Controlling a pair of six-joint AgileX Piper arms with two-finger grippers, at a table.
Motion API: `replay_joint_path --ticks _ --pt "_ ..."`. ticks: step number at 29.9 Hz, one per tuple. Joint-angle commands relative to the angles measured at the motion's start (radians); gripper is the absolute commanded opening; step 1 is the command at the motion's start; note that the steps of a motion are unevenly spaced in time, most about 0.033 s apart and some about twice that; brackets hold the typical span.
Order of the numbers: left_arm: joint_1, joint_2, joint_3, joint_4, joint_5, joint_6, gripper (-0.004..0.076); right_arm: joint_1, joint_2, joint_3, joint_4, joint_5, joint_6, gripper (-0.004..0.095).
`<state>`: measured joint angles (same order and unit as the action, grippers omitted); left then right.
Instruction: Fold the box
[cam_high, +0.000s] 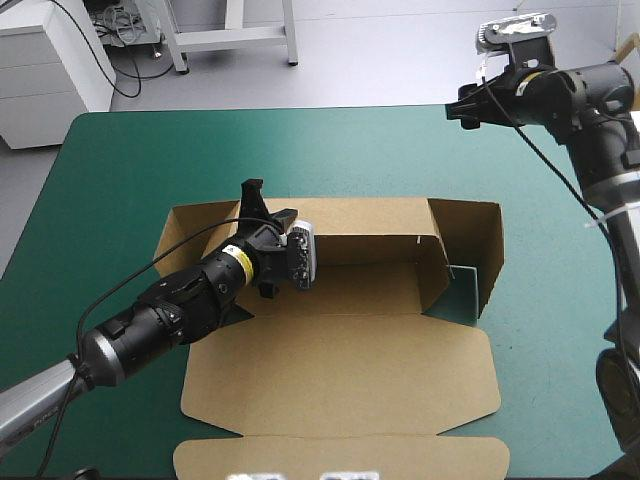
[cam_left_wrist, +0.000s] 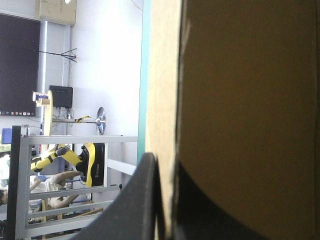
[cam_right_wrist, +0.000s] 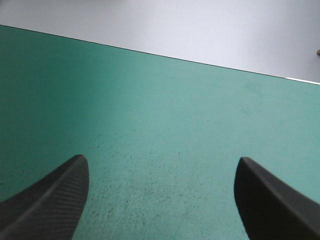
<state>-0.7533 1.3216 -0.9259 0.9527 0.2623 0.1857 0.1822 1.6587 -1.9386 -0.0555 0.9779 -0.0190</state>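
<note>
The brown box (cam_high: 340, 370) sits mid-tabletop on the teal-green cover (cam_high: 120, 180) — far and right walls raised, lid flat toward the near edge. Your left gripper (cam_high: 268, 203) is clamped on the board at the box's far left corner. Your right gripper (cam_right_wrist: 161, 159) hovers by the tabletop's far right corner — black fingers spread wide over the cover.

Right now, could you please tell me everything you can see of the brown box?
The brown box is a cut cardboard sheet, half formed: its far wall and right wall stand raised, while the lid lies flat toward the near edge. It rests on the teal-green cover around the table's middle. The left gripper pinches the raised board near its far left corner; nothing else touches it.
</note>
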Motion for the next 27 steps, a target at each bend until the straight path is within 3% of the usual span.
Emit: replay_joint_path --ticks 1,13,22,27 --pt "0.005 -0.01 -0.001 -0.039 0.173 -0.029 -0.001 -0.004 0.019 -0.036 -0.007 -0.076 0.019 0.0738" --pt "0.005 -0.01 -0.001 -0.05 0.189 -0.063 -0.001 -0.004 0.17 -0.036 0.018 -0.007 0.019 0.0738" --pt "0.005 -0.01 -0.001 -0.05 0.189 -0.063 -0.001 -0.004 0.162 0.051 0.018 0.034 0.019 0.0738" --pt "0.005 -0.01 -0.001 -0.05 0.191 -0.063 -0.001 -0.004 0.162 0.098 0.018 0.14 0.019 0.0738"
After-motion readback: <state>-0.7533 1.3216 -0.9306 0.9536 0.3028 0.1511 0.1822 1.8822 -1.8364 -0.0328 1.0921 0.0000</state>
